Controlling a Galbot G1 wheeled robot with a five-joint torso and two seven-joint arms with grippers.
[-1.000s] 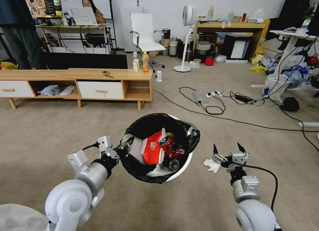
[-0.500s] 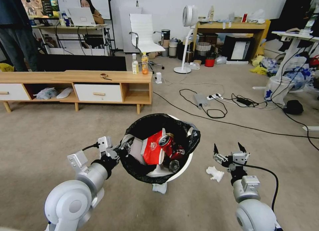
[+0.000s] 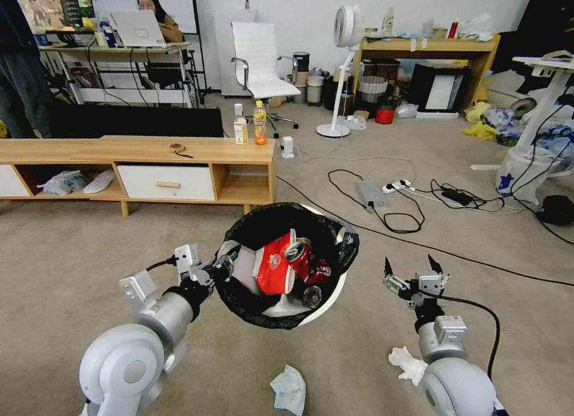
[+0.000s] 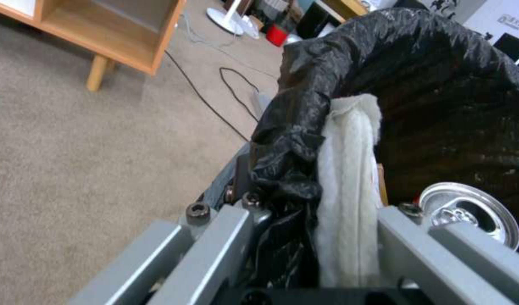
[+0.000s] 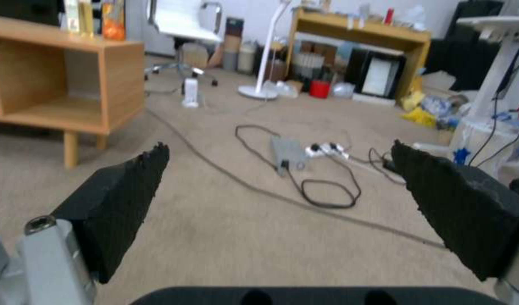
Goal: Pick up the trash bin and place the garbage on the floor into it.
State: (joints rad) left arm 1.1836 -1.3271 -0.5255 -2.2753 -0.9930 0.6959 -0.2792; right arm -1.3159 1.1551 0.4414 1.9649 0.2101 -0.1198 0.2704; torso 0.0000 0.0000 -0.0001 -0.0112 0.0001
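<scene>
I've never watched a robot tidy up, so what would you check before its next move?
1. Left claw clamped on the bin rim: ok.
2. Bin off the carpet, mouth up: ok.
3. Right claw open and empty: ok.
4. Rubbish all in the bin: not ok; two tissues lie on the carpet.
5. Claw over a tissue: not ok; both tissues lie nearer the robot.
</scene>
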